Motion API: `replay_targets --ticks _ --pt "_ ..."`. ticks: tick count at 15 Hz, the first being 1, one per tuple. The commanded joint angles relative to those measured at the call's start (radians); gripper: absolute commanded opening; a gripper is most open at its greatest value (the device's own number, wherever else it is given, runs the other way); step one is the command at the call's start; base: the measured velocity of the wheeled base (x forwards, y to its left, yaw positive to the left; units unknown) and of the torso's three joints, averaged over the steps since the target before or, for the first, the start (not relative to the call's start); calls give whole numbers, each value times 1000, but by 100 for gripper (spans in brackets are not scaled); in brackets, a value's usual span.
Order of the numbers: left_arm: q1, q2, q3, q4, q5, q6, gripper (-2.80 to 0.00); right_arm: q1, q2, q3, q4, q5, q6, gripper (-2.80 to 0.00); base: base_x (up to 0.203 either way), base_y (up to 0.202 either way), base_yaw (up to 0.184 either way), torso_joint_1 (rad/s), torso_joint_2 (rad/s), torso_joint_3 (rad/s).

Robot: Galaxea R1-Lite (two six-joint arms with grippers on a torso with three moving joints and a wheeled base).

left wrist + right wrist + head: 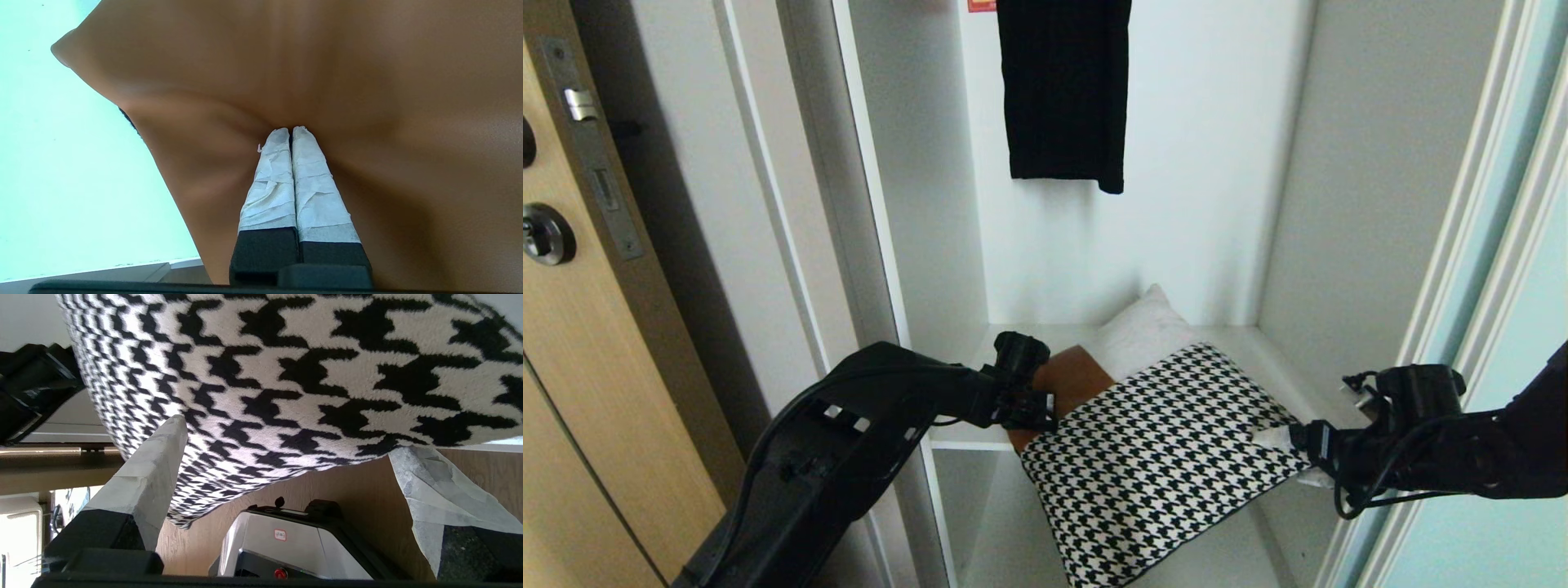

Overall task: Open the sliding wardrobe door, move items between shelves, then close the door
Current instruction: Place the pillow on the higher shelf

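Houndstooth cushion (1156,457) tilted, long axis left-to-right; left fingers (282,179) pinch rust-brown cushion (1070,380); right fingers (151,473) apart.

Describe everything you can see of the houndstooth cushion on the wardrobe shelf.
The houndstooth cushion is a square, plump pillow in woolly black-and-white weave with dark edging. It lies tilted, its near half overhanging the white shelf, resting on a rust-brown cushion and a white pillow. The open right gripper meets its right corner, fingers straddling it.
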Motion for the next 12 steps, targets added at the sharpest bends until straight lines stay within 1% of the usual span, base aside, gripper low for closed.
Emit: replay_targets --ticks 1,3,4,8,12 --pt "0 -3 0 -1 0 -2 -280 10 24 2 -7 3 2 0 0 0 0 0 0 0" --pt "0 -3 0 -1 0 -5 -280 12 34 1 -15 2 0 0 0 0 0 0 0 0" --pt "0 -4 0 -1 0 -5 -280 12 37 6 -33 2 -1 -280 0 0 0 0 0 0" --pt "0 -3 0 -1 0 -5 -280 14 58 18 -116 1 0 -280 0 0 0 0 0 0" --pt "0 -4 0 -1 0 -3 -280 17 73 0 -120 -4 -1 -280 0 0 0 0 0 0"
